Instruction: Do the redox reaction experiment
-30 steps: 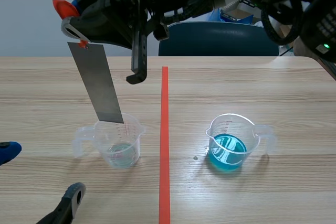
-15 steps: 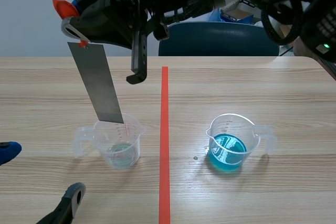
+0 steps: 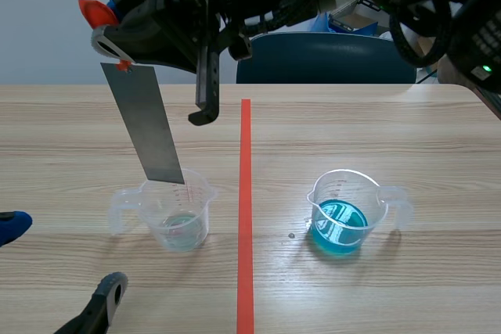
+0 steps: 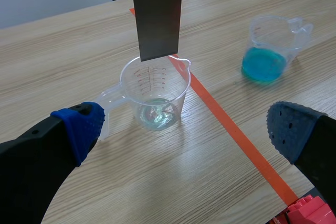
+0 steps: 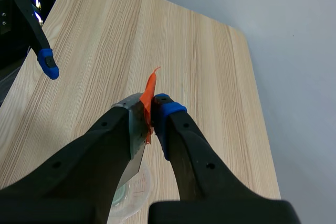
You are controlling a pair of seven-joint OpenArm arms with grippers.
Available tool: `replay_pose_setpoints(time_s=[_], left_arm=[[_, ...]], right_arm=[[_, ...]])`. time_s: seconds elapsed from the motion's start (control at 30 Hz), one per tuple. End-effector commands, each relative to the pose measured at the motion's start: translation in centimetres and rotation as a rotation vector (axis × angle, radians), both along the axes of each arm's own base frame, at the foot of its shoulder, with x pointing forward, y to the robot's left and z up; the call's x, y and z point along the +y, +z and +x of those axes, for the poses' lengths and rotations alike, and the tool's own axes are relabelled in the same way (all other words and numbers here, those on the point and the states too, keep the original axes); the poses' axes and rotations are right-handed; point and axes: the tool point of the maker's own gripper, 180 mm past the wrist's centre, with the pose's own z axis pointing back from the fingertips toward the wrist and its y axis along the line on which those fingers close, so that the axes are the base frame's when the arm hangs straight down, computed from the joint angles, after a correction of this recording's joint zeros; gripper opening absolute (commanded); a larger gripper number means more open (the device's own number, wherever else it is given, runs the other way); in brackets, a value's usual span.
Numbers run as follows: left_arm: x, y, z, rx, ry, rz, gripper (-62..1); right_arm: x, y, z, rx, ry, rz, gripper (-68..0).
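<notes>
**Strip of metal [image 3: 145, 127] hanging over the near-clear beaker [image 3: 179, 217]**

We are pinching the strip by its top end with our right hand [image 3: 112, 52], which is reaching in from the right across the top of the scene view to the upper left of the frame. We are gripping there, by the orange tab [image 3: 97, 12], so that the whole length is hanging free below. The strip is slanting down toward the middle left, where its lower edge is sitting just over the beaker's rim. It is not yet touching the thin pool of pale liquid at the bottom. We judge that we are lining it up for a dip, and that a short straight descent is all the next move is asking for.

From the right wrist, the two fingers are pressing together on the strip and tab, with the beaker showing under them.

Our left hand [image 3: 61, 260] is resting low in the lower left corner, its fingers spread wide, holding and touching nothing. From its wrist, the near-clear beaker is standing on the desk [image 3: 391, 131] ahead of it, between the two blue pads [image 4: 79, 125].

We are leaving the blue beaker [image 3: 344, 213] at the middle right, well apart across the tape line [image 3: 245, 193], probably for another part of the experiment.
</notes>
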Motion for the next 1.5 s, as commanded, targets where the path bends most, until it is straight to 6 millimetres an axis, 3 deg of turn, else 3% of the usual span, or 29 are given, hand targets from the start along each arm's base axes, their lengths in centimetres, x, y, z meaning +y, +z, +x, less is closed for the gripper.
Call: replay_pose_setpoints(time_s=[0.0,1.03,1.47], left_arm=[[-0.3,0.4,0.0,-0.011,0.000,-0.017,1.4],[-0.3,0.4,0.0,-0.011,0.000,-0.017,1.4],[-0.3,0.4,0.0,-0.011,0.000,-0.017,1.4]], right_arm=[[0.1,1.3,0.1,-0.025,0.014,0.023,-66.9],[0.1,1.2,0.1,-0.023,0.013,0.023,-66.9],[0.4,-0.1,1.9,0.053,-0.024,0.042,-66.9]])
